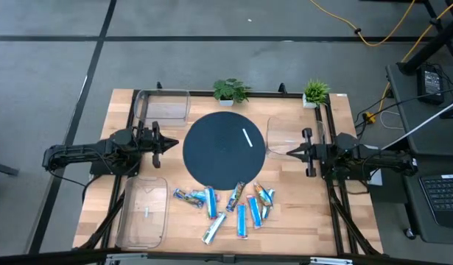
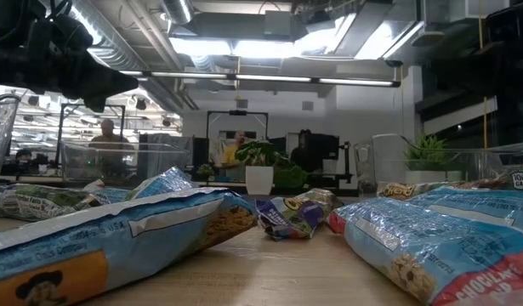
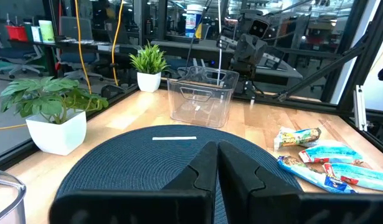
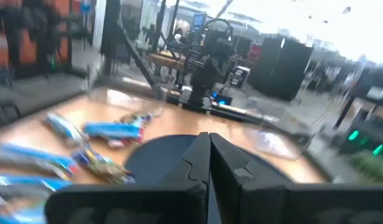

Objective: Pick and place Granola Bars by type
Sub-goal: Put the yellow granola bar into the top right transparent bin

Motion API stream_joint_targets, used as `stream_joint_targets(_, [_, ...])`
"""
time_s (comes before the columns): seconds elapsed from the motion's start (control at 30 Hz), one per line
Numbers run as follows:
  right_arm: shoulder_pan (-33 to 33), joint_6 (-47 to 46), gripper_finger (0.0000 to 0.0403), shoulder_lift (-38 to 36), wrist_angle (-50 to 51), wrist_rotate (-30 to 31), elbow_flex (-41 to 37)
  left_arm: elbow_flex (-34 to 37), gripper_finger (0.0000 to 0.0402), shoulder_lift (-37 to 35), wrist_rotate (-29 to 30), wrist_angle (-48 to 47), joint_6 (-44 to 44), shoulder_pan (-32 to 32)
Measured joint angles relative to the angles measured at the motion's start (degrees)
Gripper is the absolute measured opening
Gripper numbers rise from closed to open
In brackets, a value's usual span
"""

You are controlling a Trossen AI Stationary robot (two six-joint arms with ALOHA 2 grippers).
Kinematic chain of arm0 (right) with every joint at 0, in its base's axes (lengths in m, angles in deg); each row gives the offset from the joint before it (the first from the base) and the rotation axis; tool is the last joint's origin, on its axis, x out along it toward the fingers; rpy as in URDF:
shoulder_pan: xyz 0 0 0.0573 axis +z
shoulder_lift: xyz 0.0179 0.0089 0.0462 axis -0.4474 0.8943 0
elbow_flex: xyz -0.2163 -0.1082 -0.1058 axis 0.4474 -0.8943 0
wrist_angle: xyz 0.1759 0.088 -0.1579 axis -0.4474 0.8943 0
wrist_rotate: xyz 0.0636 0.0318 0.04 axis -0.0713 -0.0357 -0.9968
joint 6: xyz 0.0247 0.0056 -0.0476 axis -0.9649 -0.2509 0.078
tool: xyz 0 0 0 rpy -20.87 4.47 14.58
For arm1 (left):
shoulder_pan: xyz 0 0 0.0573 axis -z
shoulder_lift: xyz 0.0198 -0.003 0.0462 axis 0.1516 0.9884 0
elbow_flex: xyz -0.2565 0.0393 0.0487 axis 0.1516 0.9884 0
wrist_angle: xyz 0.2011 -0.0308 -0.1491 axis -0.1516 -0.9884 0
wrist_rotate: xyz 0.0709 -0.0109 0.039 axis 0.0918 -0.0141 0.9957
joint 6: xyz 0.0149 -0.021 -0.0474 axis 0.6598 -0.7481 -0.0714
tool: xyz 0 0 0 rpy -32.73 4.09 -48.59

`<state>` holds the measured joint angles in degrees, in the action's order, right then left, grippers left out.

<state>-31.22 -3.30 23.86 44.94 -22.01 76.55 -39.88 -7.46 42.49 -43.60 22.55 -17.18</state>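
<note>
I see the granola bars (image 1: 230, 206) lying loose in a cluster on the surface (image 1: 300, 221), near its front edge, just below the dark round mat (image 1: 219, 158). My left gripper (image 1: 167, 143) hovers beside the mat's left edge, fingers pressed together, empty. My right gripper (image 1: 291, 152) sits opposite, likewise pinched together and empty.

From the left wrist, the left gripper (image 3: 216, 163) hangs over a dark round mat (image 3: 141, 163) with its fingers pressed together. A thin white stick (image 3: 174, 138) lies on the mat at twelve o'clock, a clear bin (image 3: 200, 97) beyond it. Blue-wrapped granola bars (image 3: 331, 167) cluster at three o'clock. Two potted plants (image 3: 51, 112) stand around ten.
</note>
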Motion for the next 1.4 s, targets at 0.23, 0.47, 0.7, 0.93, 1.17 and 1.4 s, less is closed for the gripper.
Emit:
stream_joint_targets(0.23, [0.0,1.8,0.0014,0.0,0.0,0.0,0.0,0.0,0.001,0.0,0.0,0.0,0.0,0.0])
stream_joint_targets(0.47, [0.0,-3.1,0.0014,0.0,-1.4,0.0,0.0,0.0,0.0006,0.0,0.6,0.0,0.0,0.0])
stream_joint_targets(0.7, [0.0,-22.0,0.0014,0.0,-9.9,0.0,0.0,0.0,0.001,0.0,3.6,0.7,0.0,0.0])
stream_joint_targets(0.93, [0.0,-31.8,0.0014,0.0,-11.0,-0.1,0.0,0.0,0.0006,0.0,3.8,0.9,0.0,0.0])
stream_joint_targets(1.17, [0.0,-31.4,0.0014,0.0,-12.6,-0.1,0.0,0.0,0.001,0.0,3.7,3.4,-1.7,0.0])
stream_joint_targets(1.4, [0.0,-34.4,0.0014,0.0,-12.8,-0.1,0.0,0.0,0.0007,0.0,3.6,7.1,-6.3,0.0])
